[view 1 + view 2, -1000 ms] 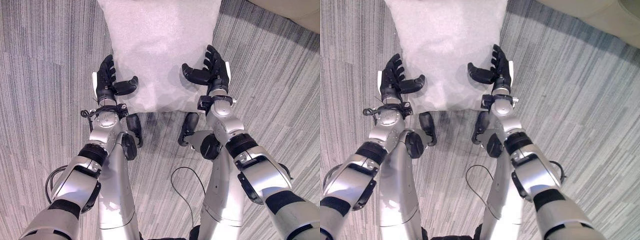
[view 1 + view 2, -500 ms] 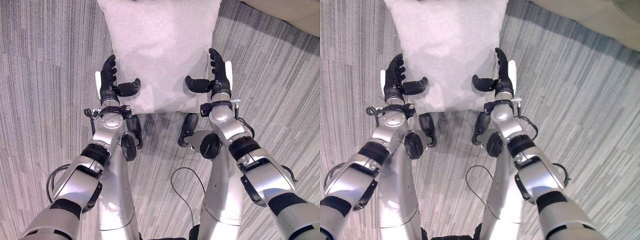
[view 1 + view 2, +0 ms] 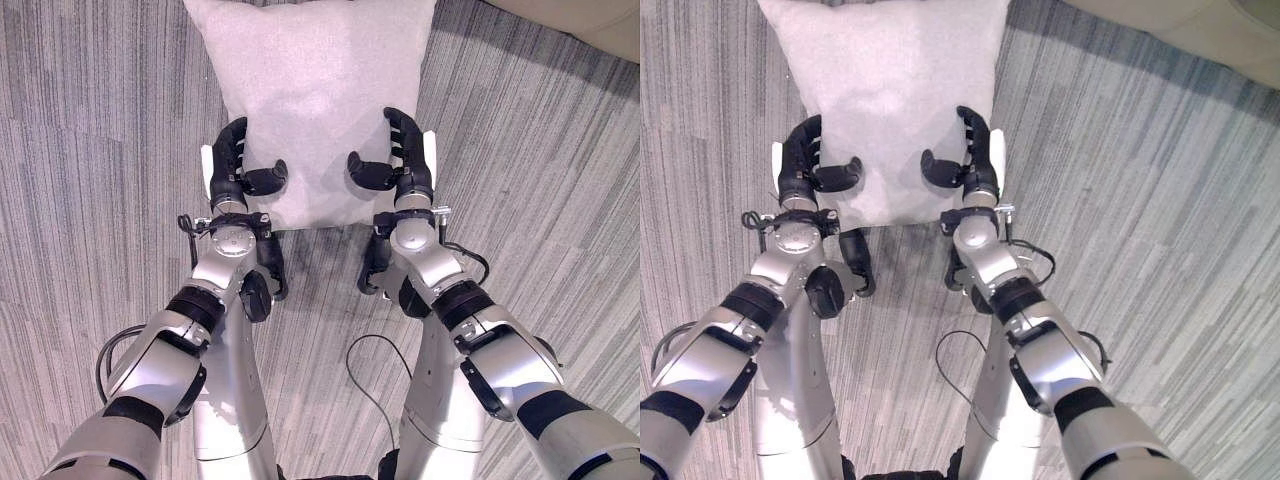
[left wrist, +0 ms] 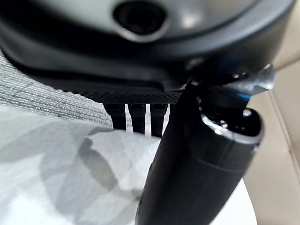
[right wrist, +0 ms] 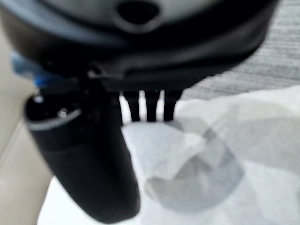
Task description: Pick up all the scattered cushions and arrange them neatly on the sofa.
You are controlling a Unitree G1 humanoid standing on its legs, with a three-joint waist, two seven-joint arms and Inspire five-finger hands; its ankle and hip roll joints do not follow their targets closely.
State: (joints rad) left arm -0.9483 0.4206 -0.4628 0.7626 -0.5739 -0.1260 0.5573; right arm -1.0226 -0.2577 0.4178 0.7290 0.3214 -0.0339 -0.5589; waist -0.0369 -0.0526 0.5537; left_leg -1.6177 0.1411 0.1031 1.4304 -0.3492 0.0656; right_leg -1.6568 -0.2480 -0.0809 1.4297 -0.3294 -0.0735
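You see the pale cushion (image 3: 318,95) held up above the grey carpet (image 3: 90,150), its length running away from you. Your left hand (image 3: 230,170) and right hand (image 3: 405,160) curl their fingers (image 3: 395,125) round its near corners.

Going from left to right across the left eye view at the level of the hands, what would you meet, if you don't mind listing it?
Carpet → left robot hand → cushion → right robot hand → carpet again.
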